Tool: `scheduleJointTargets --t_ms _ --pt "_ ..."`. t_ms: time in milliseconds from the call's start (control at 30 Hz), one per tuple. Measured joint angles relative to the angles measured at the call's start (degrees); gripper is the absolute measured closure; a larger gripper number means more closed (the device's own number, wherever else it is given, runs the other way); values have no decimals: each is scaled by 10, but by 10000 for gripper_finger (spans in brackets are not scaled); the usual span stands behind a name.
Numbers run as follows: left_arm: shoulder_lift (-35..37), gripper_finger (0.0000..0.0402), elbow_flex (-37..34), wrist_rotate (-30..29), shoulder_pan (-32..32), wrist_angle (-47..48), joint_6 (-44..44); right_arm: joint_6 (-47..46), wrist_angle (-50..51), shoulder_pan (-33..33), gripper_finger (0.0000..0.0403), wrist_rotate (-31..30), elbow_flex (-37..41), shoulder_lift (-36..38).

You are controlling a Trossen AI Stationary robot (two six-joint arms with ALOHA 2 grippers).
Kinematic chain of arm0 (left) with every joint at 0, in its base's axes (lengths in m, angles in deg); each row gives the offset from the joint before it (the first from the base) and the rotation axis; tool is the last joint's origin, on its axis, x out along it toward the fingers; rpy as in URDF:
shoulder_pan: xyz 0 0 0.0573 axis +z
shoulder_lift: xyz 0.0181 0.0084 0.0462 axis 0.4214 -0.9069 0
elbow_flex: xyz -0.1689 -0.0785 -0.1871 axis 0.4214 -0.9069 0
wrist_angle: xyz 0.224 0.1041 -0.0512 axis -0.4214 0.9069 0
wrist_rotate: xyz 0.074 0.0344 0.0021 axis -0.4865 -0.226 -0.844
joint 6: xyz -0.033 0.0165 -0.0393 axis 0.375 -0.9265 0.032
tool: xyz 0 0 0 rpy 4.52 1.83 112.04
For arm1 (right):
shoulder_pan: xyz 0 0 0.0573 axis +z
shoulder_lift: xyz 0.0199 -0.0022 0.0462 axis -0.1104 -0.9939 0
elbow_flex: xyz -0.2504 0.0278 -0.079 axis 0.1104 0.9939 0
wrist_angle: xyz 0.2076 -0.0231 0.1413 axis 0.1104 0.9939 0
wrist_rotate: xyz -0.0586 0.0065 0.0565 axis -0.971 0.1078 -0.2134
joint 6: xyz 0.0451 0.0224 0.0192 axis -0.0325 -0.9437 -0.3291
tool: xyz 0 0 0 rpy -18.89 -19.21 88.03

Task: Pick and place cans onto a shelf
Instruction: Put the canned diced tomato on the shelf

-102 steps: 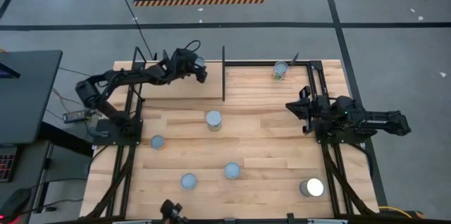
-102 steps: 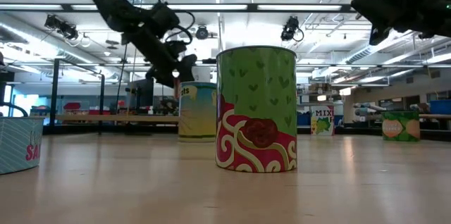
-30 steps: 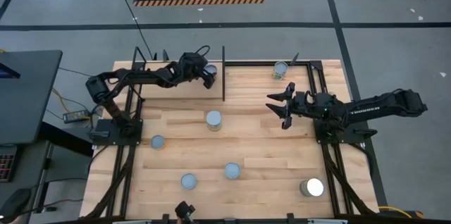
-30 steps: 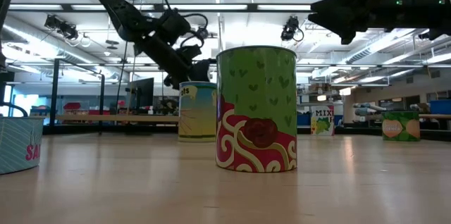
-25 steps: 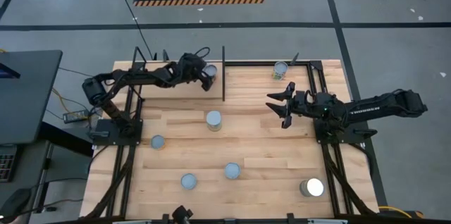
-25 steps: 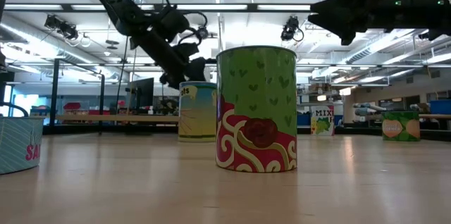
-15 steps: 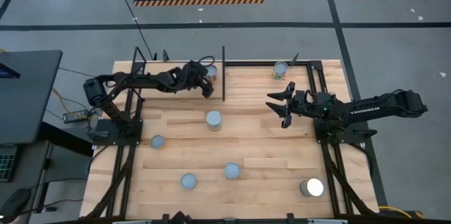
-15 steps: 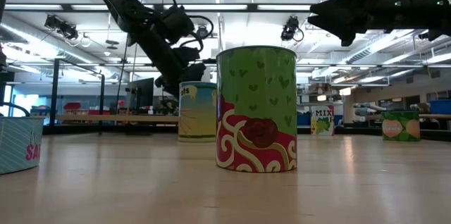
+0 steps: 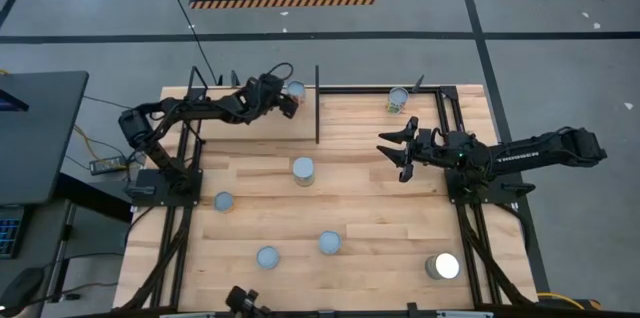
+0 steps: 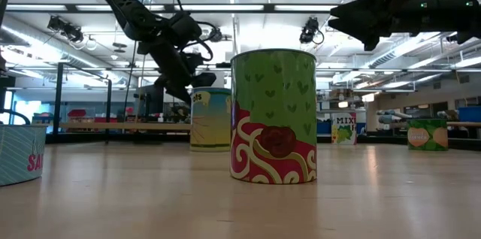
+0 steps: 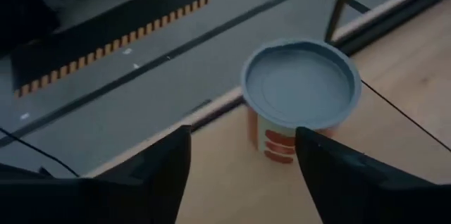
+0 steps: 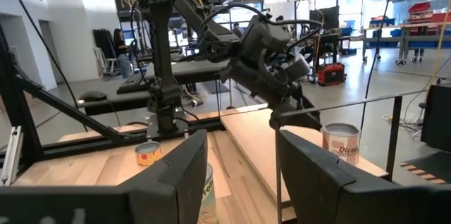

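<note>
We see the left gripper in the upper left-centre of the high view, over the pale wood shelf panel with thin black metal posts at the far edge of the table. Its two dark fingers stand apart, and a small round tin with a silver-bluish lid and an orange-marked label stands on the wood just ahead of them; it is not between the fingers and they hold nothing. In the high view this tin shows at the upper edge of the shelf, just beside the gripper. The right gripper hangs right of centre, above the planks, its fingers partly spread and empty. A second can with a greenish label stands at the far edge of the plank tabletop, right of the shelf. The other cans stand on the large plank tabletop: one near the middle, one at the left, two lower down, and a wider, brighter one at the lower right. In the low view a green can with a red rose pattern fills the centre, and both arms reach in from above.
</note>
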Motion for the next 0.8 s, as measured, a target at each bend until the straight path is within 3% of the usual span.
scheduleJointTargets --t_ms 267,433,600,800 --pt "0 178 0 -8 37 -12 7 1 0 0 222 0 0 0" --pt "-1 202 17 45 67 -28 34 2 0 0 222 0 0 0" --pt "-21 227 124 57 75 106 20 2 -1 0 222 -1 0 0" --pt "-51 253 211 143 63 231 15 2 -1 -2 222 -20 0 0"
